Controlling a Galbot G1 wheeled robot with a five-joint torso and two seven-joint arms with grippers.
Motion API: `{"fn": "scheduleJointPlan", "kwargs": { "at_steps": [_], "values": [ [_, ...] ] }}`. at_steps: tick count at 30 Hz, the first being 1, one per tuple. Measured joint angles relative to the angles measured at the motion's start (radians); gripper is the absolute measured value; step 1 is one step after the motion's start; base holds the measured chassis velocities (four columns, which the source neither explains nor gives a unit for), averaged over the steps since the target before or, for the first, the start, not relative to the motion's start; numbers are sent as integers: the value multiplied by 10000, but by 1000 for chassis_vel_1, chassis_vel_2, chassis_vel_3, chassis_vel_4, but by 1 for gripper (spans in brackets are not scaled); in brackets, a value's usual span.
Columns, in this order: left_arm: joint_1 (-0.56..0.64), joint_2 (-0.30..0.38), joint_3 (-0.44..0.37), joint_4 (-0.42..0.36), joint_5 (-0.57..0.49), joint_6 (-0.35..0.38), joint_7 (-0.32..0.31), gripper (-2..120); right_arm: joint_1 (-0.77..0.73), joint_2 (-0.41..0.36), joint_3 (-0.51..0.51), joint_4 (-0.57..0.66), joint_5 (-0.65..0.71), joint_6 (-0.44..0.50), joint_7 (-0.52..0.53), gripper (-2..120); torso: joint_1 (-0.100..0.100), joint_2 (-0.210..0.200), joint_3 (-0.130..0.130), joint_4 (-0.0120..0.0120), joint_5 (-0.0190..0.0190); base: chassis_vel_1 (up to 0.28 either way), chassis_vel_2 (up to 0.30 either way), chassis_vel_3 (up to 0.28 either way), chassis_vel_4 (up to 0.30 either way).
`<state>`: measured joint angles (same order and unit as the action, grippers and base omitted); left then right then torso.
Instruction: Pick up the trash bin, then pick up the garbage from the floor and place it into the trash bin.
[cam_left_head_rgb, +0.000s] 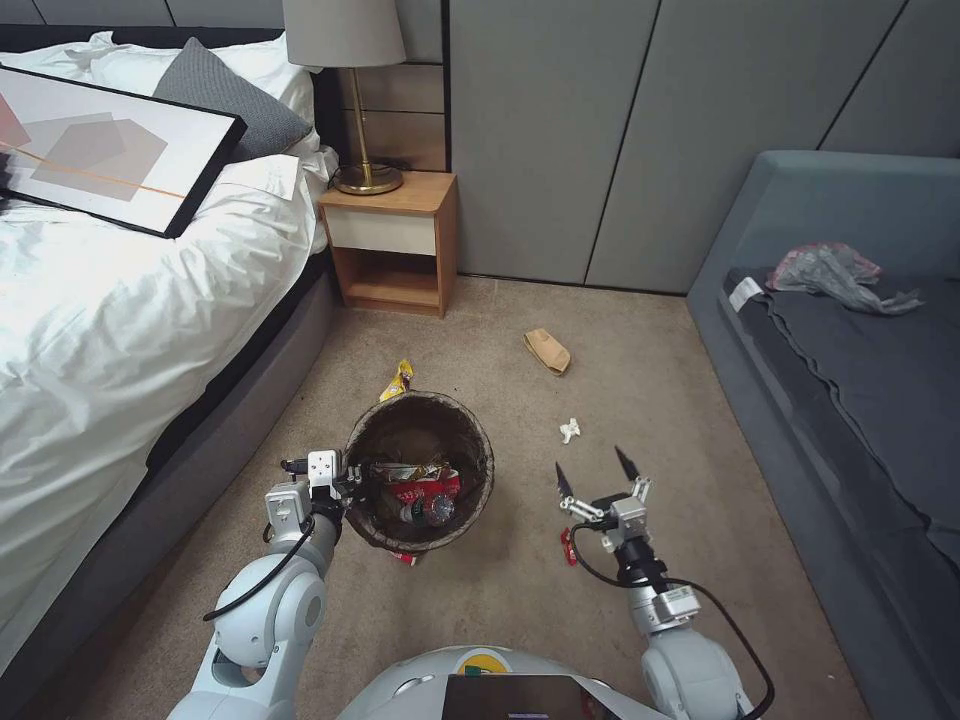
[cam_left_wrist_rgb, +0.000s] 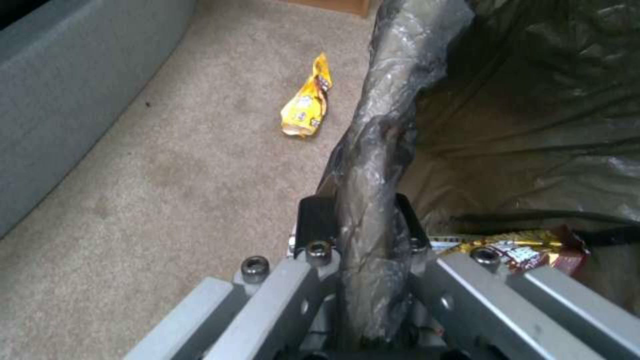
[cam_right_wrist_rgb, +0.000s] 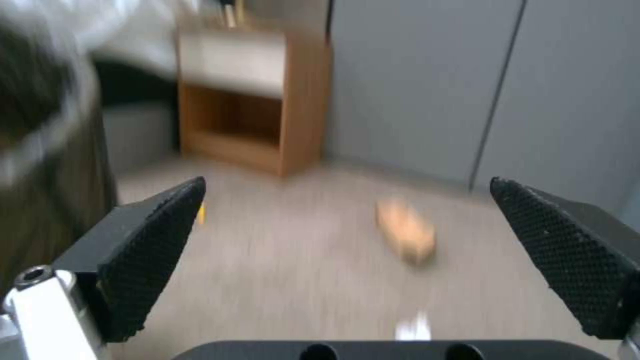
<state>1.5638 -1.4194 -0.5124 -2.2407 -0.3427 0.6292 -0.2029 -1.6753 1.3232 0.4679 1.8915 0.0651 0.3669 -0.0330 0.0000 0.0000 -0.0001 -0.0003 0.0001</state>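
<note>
Centre of frame: round trash bin lined with a dark brown bag (cam_left_head_rgb: 420, 470), gripped at its rim by the left pincer (cam_left_head_rgb: 345, 487). Right pincer (cam_left_head_rgb: 597, 476) spread wide, holding nothing, lower right, near a white paper wad (cam_left_head_rgb: 569, 430) on the carpet.

The left end effector (cam_left_head_rgb: 345, 487) is clamped on the trash bin's (cam_left_head_rgb: 470, 505) bag-lined rim, one finger (cam_left_wrist_rgb: 313, 220) on each side of it, with the left arm bent up from the shoulder. The right end effector (cam_left_head_rgb: 596, 476) is held out low over the floor, its two black fingertips (cam_right_wrist_rgb: 150, 250) spread wide apart with nothing between them.
</note>
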Motion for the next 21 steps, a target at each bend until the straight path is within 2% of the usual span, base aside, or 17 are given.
{"fn": "scheduleJointPlan", "kwargs": {
  "at_steps": [1,2,3,4,5,9,10,11,13,21],
  "values": [
    [0,0,0,0,0,0,0,0,0,0,0,0,0,0,0,100,0,0,0,0,0,0,0,0,0],
    [0,8,8,1,1,1,0,0,-122,-293,-303,281,529,-1309,387,100,0,0,0,-1,0,0,0,0,0],
    [0,11,14,0,2,2,0,0,-121,-438,-417,414,790,-2051,560,100,0,0,0,0,-2,0,0,0,0],
    [0,13,22,1,5,3,0,0,-75,-539,-500,481,1005,-2605,678,100,0,0,0,0,-2,0,0,0,0],
    [0,13,22,1,5,3,0,0,-75,-539,-500,481,1005,-2605,678,100,0,0,0,0,-2,0,0,0,0],
    [19,15,52,-7,24,5,0,0,268,-967,-843,886,2378,-5761,1581,100,0,0,0,6,-1,0,0,0,0],
    [19,15,52,-7,24,5,0,0,268,-967,-843,886,2378,-5761,1581,100,0,0,0,6,-1,0,0,0,0],
    [29,24,52,-18,26,7,0,0,326,-1053,-932,988,3057,-6652,1933,100,0,0,0,5,0,0,0,0,0],
    [38,40,46,-25,27,7,0,0,401,-1137,-1017,968,3675,-7449,2296,100,0,0,0,1,-1,0,0,0,0],
    [35,35,83,-35,31,7,1,0,932,-1372,-1207,297,4336,-8125,2575,100,0,0,1,3,1,0,0,0,0]
  ]
}}
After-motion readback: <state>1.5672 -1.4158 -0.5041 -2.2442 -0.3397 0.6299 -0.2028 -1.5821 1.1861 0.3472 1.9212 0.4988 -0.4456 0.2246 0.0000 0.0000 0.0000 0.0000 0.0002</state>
